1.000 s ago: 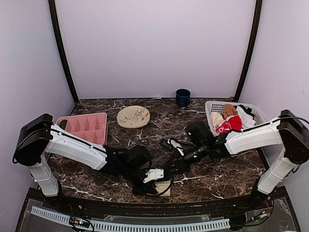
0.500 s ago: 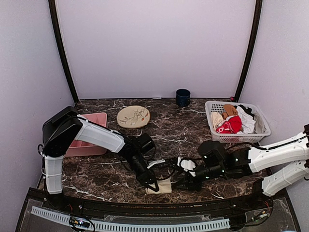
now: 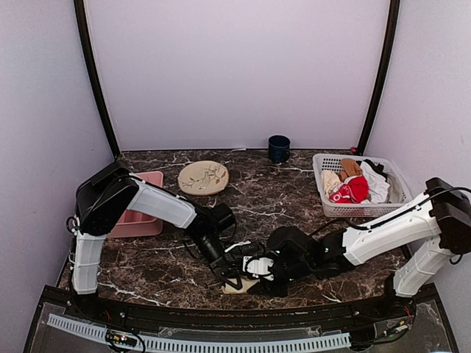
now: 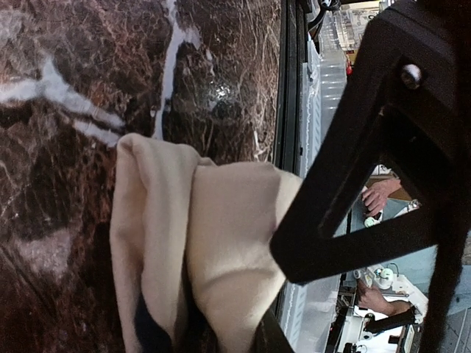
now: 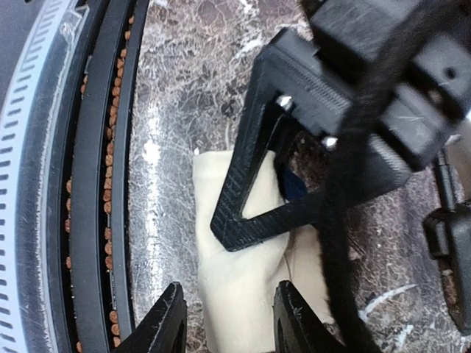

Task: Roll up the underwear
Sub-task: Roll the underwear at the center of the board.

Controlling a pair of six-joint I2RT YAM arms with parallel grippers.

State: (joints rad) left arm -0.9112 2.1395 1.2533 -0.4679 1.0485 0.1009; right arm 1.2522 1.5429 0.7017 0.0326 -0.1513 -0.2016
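Observation:
The underwear (image 3: 241,285) is a small folded cream bundle with black trim, lying at the table's front edge. It fills the lower middle of the left wrist view (image 4: 213,235) and shows in the right wrist view (image 5: 243,287). My left gripper (image 3: 232,279) lies over the bundle's far end and is shut on the cloth; only one black finger (image 4: 353,213) shows in its own view, and it also shows in the right wrist view (image 5: 254,198). My right gripper (image 3: 255,277) is open, its fingertips (image 5: 173,320) straddling the near part of the bundle from the right.
A pink divided tray (image 3: 143,193) is at the left and a round beige plate (image 3: 204,177) and a dark blue mug (image 3: 278,148) stand at the back. A white basket (image 3: 398,193) at the right holds clothes, among them a red garment (image 3: 352,189). The table's front rail (image 5: 96,184) runs right beside the bundle.
My right gripper has moved down and toward the front edge until it straddles the underwear. My left arm's shoulder rose earlier; its gripper has stayed on the bundle.

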